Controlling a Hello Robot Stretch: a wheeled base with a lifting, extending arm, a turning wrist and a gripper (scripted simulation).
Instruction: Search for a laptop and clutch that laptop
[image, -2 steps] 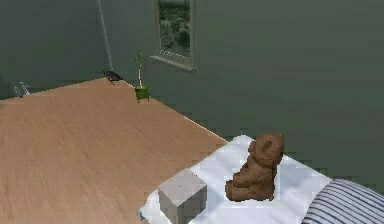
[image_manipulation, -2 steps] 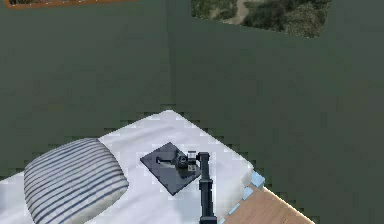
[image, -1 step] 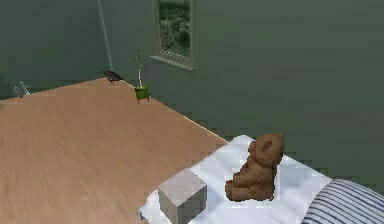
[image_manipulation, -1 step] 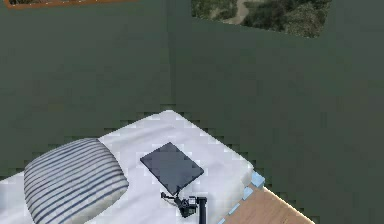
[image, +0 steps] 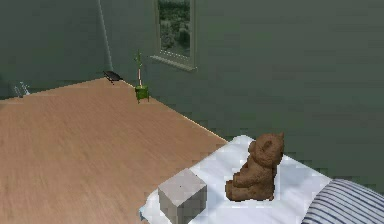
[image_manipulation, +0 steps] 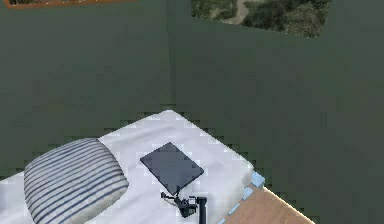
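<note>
Bedroom: we should centre our gripper (image_manipulation: 181, 201) on the bed's (image_manipulation: 170, 128) dark laptop (image_manipulation: 172, 165); what its fingers hold, we cannot tell.

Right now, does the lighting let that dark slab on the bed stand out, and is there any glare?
Arm side view: the dark flat slab, likely the laptop, contrasts strongly with the white bed; no glare on it. Forward view: even light, the brown teddy bear reads clearly on the bedding, and the window throws no glare.
</note>
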